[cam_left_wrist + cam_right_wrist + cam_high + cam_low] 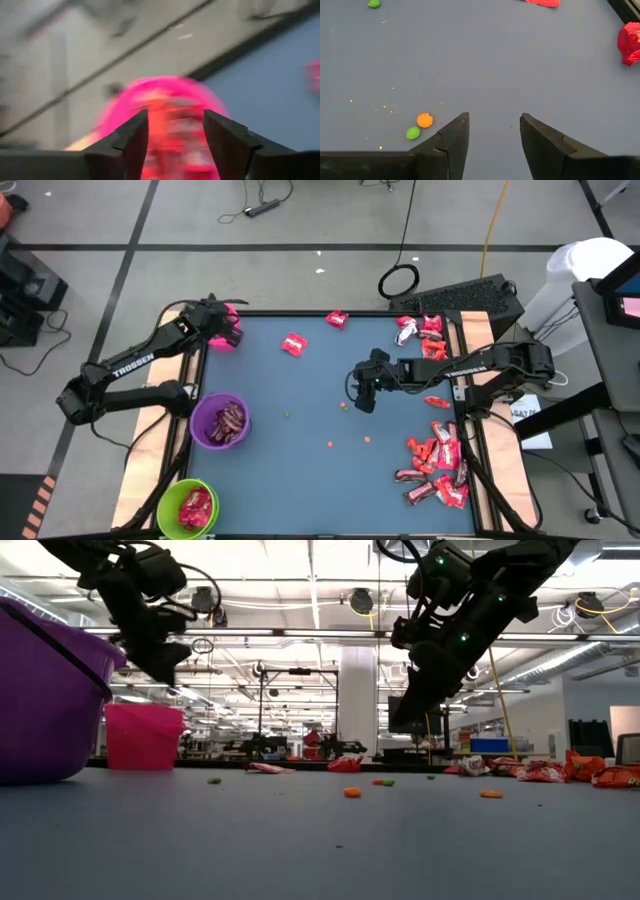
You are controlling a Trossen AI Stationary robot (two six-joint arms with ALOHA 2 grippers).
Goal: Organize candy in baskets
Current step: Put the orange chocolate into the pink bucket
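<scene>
My left gripper (222, 330) is open above the bright pink basket (226, 327) at the table's far left corner; in its wrist view the open fingers (175, 131) frame the basket (165, 95), which holds red candy. My right gripper (364, 392) hovers open over bare blue table right of centre (494, 122), holding nothing. The purple basket (220, 421) holds dark brown candy, and the lime green basket (188, 508) holds red candy. Loose candy lies in a pile (436, 465) at the near right, another group (424, 332) at the far right, and two red pieces (294, 344) (336, 319) near the far edge.
Tiny orange and green specks (419, 126) dot the table near my right gripper and around the middle (330, 444). Wooden side rails (150, 450) flank the blue mat. Open blue surface lies in the middle between the baskets and the candy piles.
</scene>
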